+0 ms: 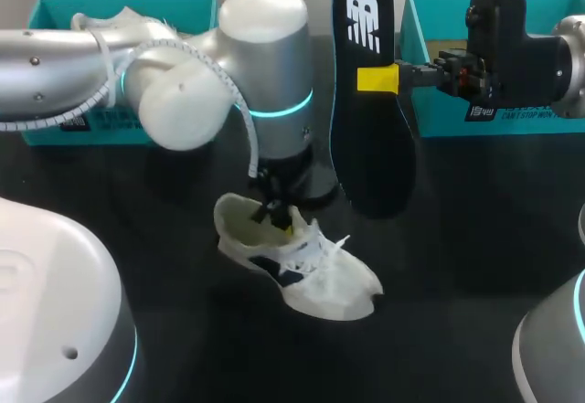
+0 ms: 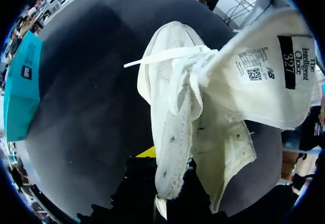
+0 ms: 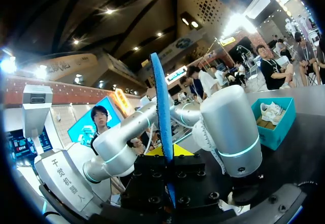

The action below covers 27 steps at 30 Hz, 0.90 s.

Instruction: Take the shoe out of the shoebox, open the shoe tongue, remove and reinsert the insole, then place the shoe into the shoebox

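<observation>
Shoeboxes: two, teal, at the far edge of the black table (image 1: 475, 238). The left shoebox (image 1: 55, 5) holds a second white shoe (image 1: 123, 24). The inside of the right shoebox (image 1: 439, 115) is mostly hidden by the right arm.

Insole (image 1: 370, 138): out of the shoe, black face with a white logo. It is held upright above the table between the two boxes, broad toe end hanging down.

Shoe (image 1: 311, 275): white, lying on the table near the middle, just beside the insole's lower end and apart from both boxes.

Tongue (image 2: 264, 82): folded back with the label side showing, leaving the mouth open.

Right gripper (image 1: 377, 80): clamped on the insole at about mid-length.

Left gripper (image 1: 276, 216): at the shoe's mouth, its fingers appearing to pinch the side wall by the eyelets.

Assessment: removal is done and reinsertion is in hand. The next move calls for lowering the insole toe-first into the mouth, in line with the sole. The wall should be pinned and the tongue kept clear during this.
</observation>
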{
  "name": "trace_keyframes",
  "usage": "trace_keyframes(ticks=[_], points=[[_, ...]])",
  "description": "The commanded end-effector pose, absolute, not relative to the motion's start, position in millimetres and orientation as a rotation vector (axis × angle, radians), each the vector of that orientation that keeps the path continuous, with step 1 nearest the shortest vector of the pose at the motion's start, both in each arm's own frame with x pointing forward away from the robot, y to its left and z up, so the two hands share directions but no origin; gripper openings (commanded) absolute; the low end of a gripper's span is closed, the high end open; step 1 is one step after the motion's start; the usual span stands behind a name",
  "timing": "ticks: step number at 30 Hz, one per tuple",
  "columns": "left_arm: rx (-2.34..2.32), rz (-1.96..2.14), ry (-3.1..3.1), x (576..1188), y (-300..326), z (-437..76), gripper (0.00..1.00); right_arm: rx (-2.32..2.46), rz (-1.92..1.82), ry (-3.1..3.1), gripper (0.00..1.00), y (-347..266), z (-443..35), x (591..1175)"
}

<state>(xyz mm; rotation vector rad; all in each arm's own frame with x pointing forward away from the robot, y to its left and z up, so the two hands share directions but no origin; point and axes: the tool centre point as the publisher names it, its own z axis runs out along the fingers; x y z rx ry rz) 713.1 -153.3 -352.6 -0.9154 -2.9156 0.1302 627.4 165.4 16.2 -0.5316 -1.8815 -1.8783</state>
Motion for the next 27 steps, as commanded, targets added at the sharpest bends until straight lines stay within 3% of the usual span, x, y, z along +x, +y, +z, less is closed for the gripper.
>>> trace_keyframes(ticks=[1, 3, 17, 27], points=[[-1.289, 0.129, -2.788, 715, -140, -332, 0.0, -0.534, -1.875, -1.882, 0.0, 167, 16, 628], [-1.459, 0.143, -2.712, 716, -135, -330, 0.0, -0.534, -1.875, -1.882, 0.0, 167, 16, 628], [-1.459, 0.143, -2.712, 716, -135, -330, 0.0, -0.534, -1.875, -1.882, 0.0, 167, 16, 628], [-2.067, 0.073, -2.381, 727, -154, -329, 0.0, -0.534, -1.875, -1.882, 0.0, 167, 16, 628]])
